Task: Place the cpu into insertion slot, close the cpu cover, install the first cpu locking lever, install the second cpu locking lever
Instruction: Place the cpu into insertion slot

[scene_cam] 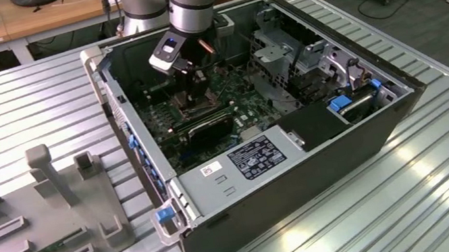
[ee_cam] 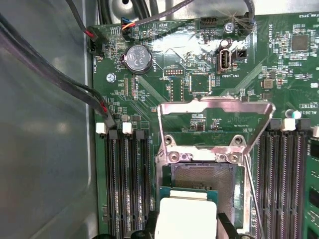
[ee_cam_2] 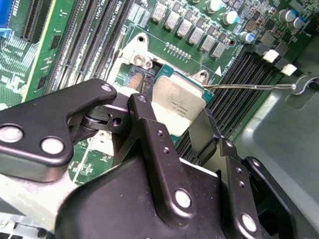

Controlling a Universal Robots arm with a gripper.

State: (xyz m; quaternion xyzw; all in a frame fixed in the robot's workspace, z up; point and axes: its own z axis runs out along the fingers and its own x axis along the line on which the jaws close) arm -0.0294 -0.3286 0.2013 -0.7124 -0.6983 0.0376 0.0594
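Observation:
My gripper [ee_cam_2: 177, 122] is shut on the cpu [ee_cam_2: 178, 102], a pale silver square chip on a green base held by its two opposite edges. In the first wrist view the cpu [ee_cam: 187, 214] hangs over the near half of the insertion slot [ee_cam: 202, 180], whose dark centre and silver rim show beyond it. The cpu cover [ee_cam: 214, 107], a silver frame with a large window, stands swung open past the slot's far side. A thin wire locking lever [ee_cam_2: 249, 85] sticks out sideways over the memory slots. In the exterior view the gripper [scene_cam: 189, 87] reaches down inside the open computer case.
Long black memory slots [ee_cam: 124, 184] flank the socket on both sides. Black cables [ee_cam: 50, 74] run along the grey case wall. Drive cages [scene_cam: 306, 64] fill the case on the exterior view's right. A grey fixture plate [scene_cam: 40, 225] lies on the ribbed table on the exterior view's left.

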